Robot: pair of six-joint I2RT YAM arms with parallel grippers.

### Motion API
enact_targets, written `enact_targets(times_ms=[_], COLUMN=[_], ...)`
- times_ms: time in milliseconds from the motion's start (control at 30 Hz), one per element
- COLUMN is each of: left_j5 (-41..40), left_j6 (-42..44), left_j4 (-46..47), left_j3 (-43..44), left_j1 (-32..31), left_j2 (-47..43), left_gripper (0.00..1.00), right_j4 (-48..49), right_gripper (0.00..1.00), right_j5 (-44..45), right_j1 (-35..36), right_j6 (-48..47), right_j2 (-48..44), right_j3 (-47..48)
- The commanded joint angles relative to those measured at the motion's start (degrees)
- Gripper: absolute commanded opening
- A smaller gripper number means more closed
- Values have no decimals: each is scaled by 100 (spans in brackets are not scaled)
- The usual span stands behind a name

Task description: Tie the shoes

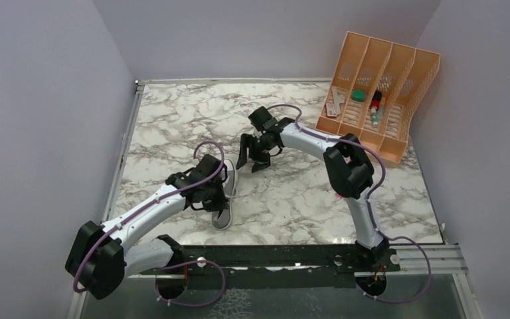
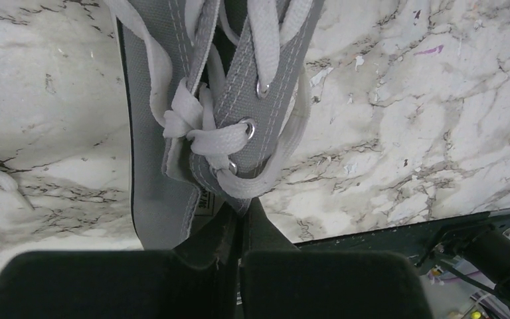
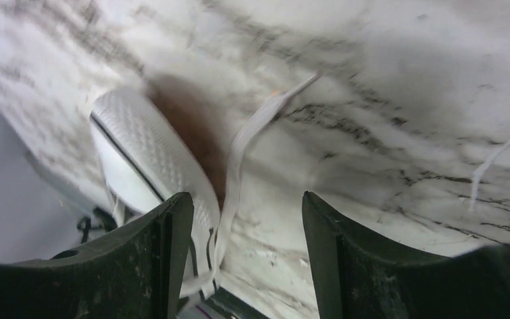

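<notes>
As my left jaws pinch shut on the shoe [image 1: 224, 216], near the eyelets, and my right jaws hang open over its loose lace [image 3: 239, 153], risk: a hard tug could loosen the knot [image 2: 189, 123] or drag the shoe.

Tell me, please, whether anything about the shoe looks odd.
Yes: the laces are bunched in a lopsided knot beside the eyelets, and one lace end trails loose across the table past the toe cap.
</notes>
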Motion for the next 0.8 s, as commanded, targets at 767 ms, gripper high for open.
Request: enact_targets(times_ms=[767], left_j5=[-316], left_j6=[-162], left_j4=[733], left_j3=[324], left_j1=[24], left_j2=[383], left_gripper=[0], right_j4=[-2632], right_gripper=[41], right_j5=[4224], right_j1=[1028], right_j6=[1177], right_j2=[2241], right_j3=[2582])
